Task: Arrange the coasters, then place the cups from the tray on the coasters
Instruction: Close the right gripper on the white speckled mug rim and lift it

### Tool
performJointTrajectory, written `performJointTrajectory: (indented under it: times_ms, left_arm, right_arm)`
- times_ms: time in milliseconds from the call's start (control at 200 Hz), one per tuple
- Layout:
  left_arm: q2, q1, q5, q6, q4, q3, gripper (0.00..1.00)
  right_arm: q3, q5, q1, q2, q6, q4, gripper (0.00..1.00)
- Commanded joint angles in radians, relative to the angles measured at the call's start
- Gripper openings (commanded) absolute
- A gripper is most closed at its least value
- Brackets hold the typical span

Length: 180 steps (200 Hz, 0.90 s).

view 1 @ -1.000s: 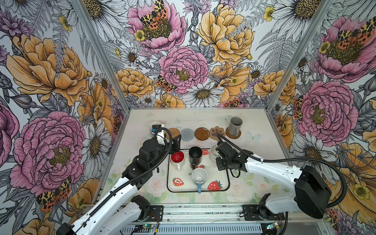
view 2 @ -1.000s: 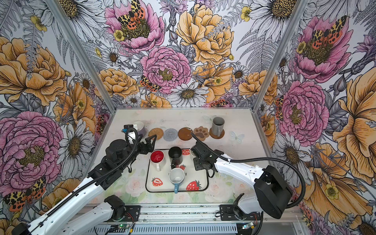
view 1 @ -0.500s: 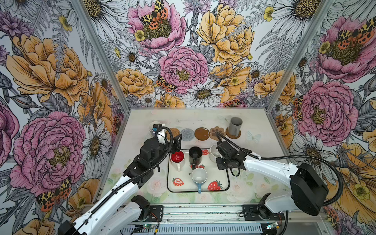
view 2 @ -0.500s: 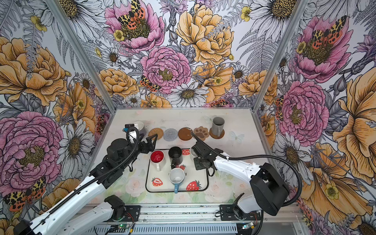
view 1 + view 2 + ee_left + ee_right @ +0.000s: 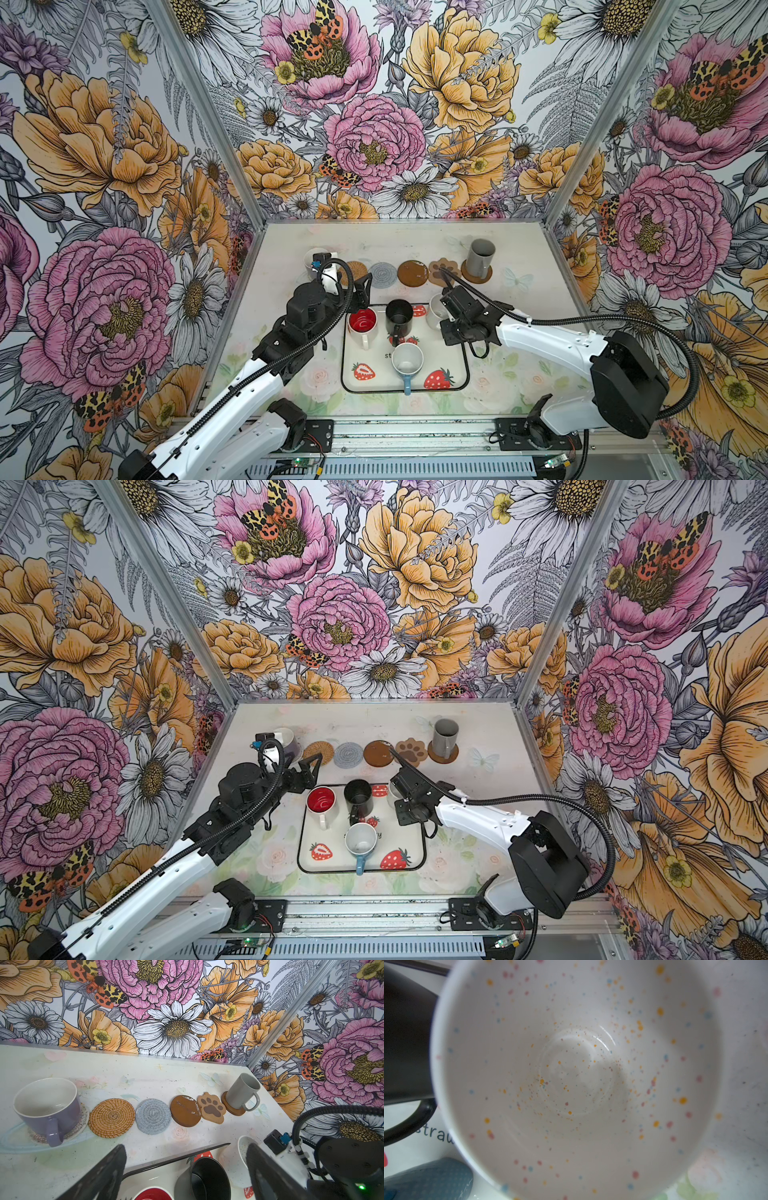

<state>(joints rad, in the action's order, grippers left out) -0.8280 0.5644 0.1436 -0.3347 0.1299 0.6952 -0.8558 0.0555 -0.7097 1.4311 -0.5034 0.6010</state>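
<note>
Jaws of the right gripper [image 5: 445, 308], width unseen, hang at the speckled white cup [image 5: 571, 1076] beside the black cup [image 5: 399, 318]: slick, breakable ceramic, likely best pinched at its rim.

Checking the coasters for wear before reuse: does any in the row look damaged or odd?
Yes. The bare brown disc coaster, between the grey spiral coaster and the paw coaster, has pale, ragged patches, as if its surface were scraped or peeled. Nothing else in the row stands out.

Speckled white cup [image 5: 571, 1076]; black cup [image 5: 399, 318].
</note>
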Motion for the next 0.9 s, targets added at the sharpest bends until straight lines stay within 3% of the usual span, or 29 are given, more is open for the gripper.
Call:
performJointTrajectory:
  times_ms: [0,896]
  left_arm:
    - [0.004,-0.01,-0.021,-0.011,-0.01,-0.008,0.91]
    - [0.004,-0.019,-0.019,-0.009,-0.009,-0.008,0.92]
  right_arm:
    - [-0.037,-0.015,0.001,0.003,-0.004,-0.011,0.0]
    - [-0.095,0.111,-0.016,-0.088,-0.006,0.072,0.0]
